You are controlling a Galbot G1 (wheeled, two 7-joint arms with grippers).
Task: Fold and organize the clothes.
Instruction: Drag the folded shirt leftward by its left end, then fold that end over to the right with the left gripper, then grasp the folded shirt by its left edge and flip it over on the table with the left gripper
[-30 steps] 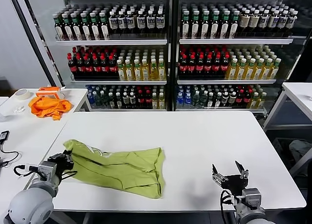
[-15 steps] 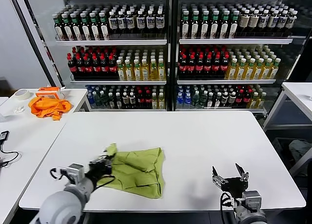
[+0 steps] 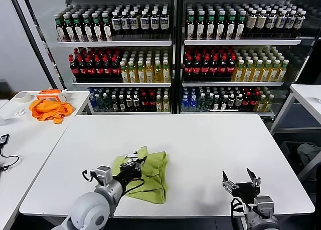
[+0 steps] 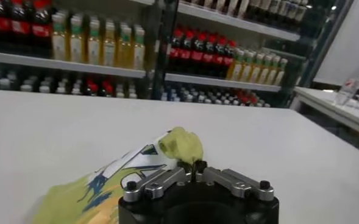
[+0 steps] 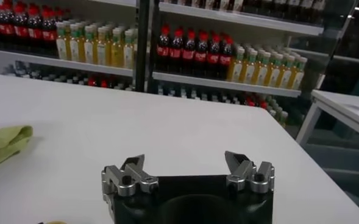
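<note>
At the near edge of the white worktop, the left gripper is clamped on a raised corner of the one lime-green T-shirt, its fingers closed tight around the cloth. The pinched corner stands up as a small green knob just above the gripper in the left wrist view, with the white-and-blue printed graphic turned upward on the fabric trailing below it. The rest of the T-shirt lies bunched on the worktop directly to the right of and beneath the gripper, left of the worktop's middle and close to its near edge. The right gripper hangs at the near right corner of the worktop, well apart from the T-shirt, its two fingers spread wide with nothing between them; its wrist view catches only a sliver of the green cloth at the left edge. On a second worktop to the far left lies one bright orange garment, with one roll of tape beside it. Farthest back stand two glass-fronted shelf units, each with three visible rows packed with bottles, too many to count.
</note>
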